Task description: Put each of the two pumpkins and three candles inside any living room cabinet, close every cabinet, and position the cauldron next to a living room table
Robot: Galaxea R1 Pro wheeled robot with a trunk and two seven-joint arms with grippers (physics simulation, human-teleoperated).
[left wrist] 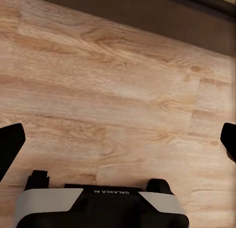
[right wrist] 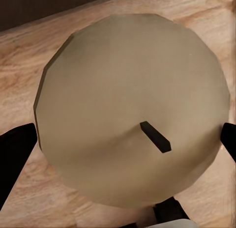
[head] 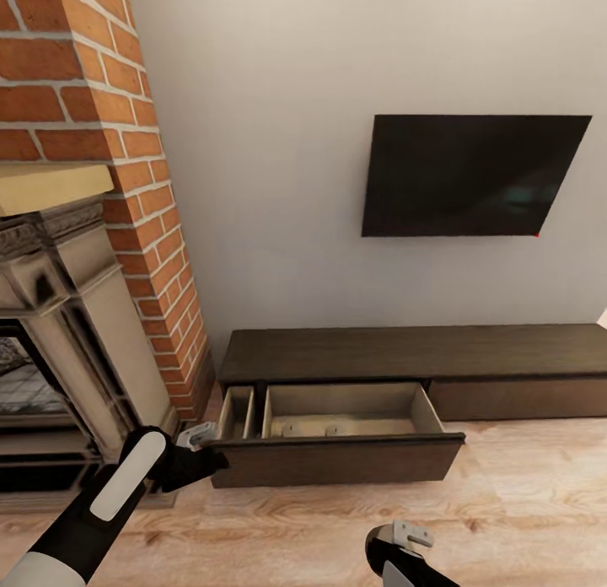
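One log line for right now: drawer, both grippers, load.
cabinet drawer: open | left gripper: open, over bare floor | right gripper: shut on candle

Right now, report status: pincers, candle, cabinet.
Left pincer open, empty over wood floor. Right pincer shut on stubby tan wax candle. Long dark brown wooden cabinet: drawer open, path clear.

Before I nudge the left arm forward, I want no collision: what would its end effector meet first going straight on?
Probably the bare wooden floor. The left end effector is open and looks down at the planks, with the cabinet's dark front further ahead. Depth is unclear.
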